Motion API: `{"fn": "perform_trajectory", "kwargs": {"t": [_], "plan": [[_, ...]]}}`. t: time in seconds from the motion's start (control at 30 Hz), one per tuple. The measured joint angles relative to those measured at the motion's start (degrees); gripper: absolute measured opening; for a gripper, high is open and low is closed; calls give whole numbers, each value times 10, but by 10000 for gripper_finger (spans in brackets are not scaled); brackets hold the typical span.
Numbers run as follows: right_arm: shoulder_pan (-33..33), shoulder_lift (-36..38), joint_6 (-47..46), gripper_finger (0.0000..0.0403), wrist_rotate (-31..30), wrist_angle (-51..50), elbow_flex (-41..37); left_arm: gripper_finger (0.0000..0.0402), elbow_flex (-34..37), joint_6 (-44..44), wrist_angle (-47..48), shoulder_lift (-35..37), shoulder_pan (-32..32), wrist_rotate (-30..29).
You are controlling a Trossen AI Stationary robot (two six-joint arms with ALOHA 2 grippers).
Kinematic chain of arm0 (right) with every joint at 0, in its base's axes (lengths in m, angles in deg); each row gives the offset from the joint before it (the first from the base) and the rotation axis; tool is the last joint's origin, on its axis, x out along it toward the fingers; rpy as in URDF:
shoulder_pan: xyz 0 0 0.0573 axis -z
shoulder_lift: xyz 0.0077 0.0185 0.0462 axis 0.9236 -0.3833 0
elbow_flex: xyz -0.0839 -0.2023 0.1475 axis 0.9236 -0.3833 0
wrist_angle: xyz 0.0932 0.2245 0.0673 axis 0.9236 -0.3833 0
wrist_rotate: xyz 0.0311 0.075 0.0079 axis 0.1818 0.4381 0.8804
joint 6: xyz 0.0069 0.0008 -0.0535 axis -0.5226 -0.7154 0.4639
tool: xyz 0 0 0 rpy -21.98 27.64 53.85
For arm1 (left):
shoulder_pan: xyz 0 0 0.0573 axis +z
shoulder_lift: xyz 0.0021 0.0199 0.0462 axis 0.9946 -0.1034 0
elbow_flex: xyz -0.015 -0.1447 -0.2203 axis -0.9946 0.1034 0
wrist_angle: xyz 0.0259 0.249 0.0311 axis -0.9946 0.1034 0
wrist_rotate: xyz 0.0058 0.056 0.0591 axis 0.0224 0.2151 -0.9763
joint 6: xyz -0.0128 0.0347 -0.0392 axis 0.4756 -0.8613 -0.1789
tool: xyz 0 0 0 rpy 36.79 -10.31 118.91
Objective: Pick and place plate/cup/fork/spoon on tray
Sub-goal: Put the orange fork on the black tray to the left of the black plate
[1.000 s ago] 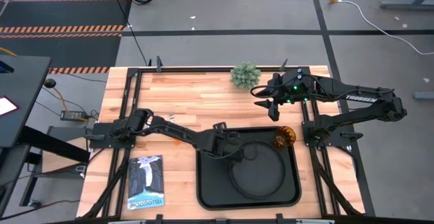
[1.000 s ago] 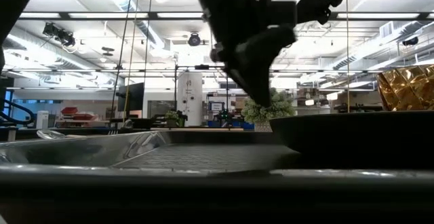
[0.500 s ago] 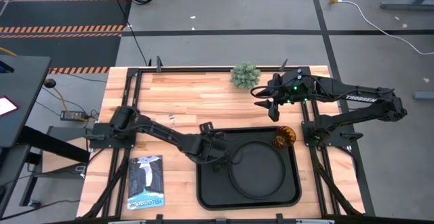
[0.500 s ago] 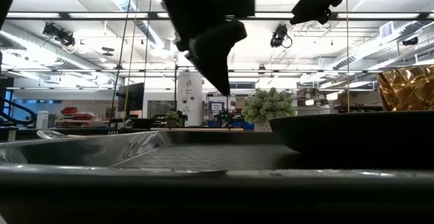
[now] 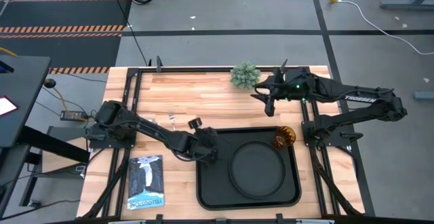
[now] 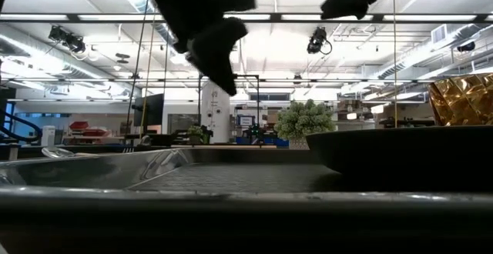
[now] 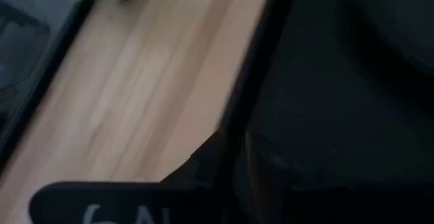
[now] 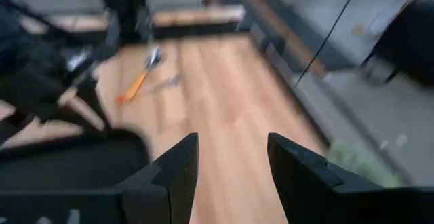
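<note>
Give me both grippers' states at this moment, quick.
Left gripper: at the tray's left edge, cannot be told.
Right gripper: open, holding nothing, above the table's far right part.

1. We are in a large industrial lab or workshop hall, not a home.
2. Around the wooden table (image 5: 203, 102) we see bare grey concrete floor with dark seam lines.
3. Beyond the table's far left corner lies orange-and-black hazard striping (image 5: 64, 28).
4. Beyond its far right corner a white cable (image 5: 369, 17) trails over the floor.
5. Behind the table, across the room, we see exposed ceiling beams with strip lights (image 6: 431, 17), a white column (image 6: 213, 109) and equipment racks.
</note>
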Motion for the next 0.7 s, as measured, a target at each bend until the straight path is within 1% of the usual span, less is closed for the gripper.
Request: {"fn": "perform_trajectory", "kwargs": {"t": [0.1, 0.13, 0.23, 0.37, 0.47, 0.57, 0.7], "plan": [[0, 0, 30, 183, -12, 94, -30, 63, 34, 42, -5, 24, 6, -13], [0, 0, 35, 183, -9, 124, -41, 63, 44, 57, -14, 34, 6, -17], [-5, 0, 34, 183, 18, 174, -73, 63, 85, 108, -12, 64, 6, -22], [-24, 0, 19, 183, 35, 184, -99, 63, 145, 168, -22, 100, 6, -24], [-45, -1, -7, 183, 37, 180, -114, 63, 195, 217, -34, 126, 7, -31], [-69, -1, -14, 183, 38, 177, -120, 62, 240, 269, -52, 148, 12, -26], [-102, -8, -7, 183, 19, 175, -123, 51, 285, 331, -58, 176, 26, -21]]}}
